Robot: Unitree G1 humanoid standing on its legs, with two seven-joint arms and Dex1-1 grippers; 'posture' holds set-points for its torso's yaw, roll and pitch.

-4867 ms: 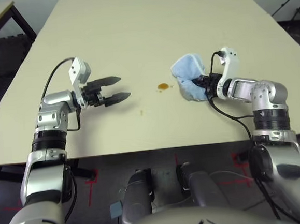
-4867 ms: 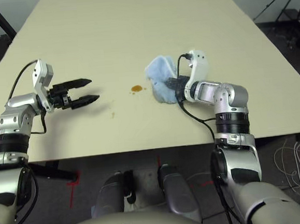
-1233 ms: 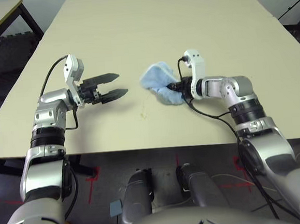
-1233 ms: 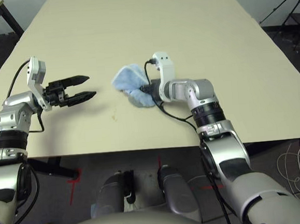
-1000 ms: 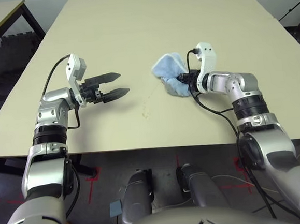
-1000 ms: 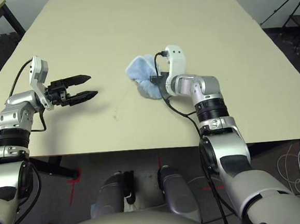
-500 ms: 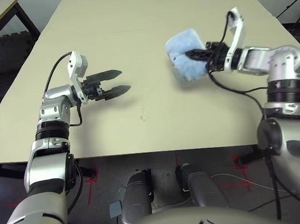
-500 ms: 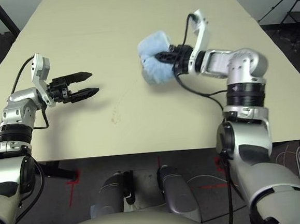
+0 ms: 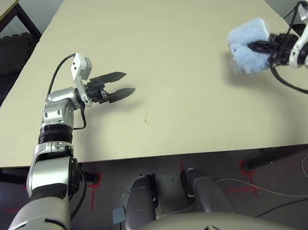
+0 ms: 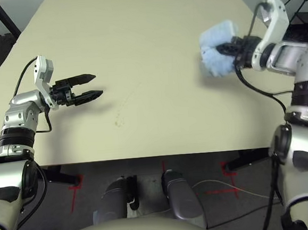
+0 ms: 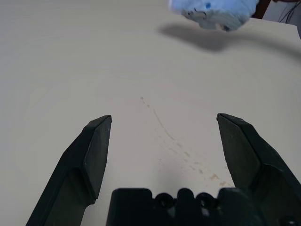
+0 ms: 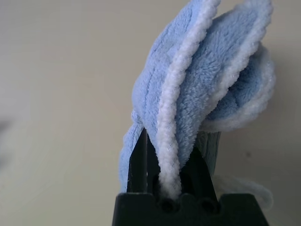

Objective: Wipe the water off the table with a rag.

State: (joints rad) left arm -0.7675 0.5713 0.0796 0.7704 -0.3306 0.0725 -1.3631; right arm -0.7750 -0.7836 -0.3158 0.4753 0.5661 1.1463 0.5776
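reaching far right above the table (image 9: 190,32), right gripper (image 9: 259,47) clamping the rag (image 9: 247,46), left gripper (image 9: 120,83) spread, hovering

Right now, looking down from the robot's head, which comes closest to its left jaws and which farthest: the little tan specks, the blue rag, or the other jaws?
1. Tan specks, just toward the table's middle from the left gripper.
2. Rag, far across on the right side.
3. Right gripper, clamped on the rag; too close to separate.
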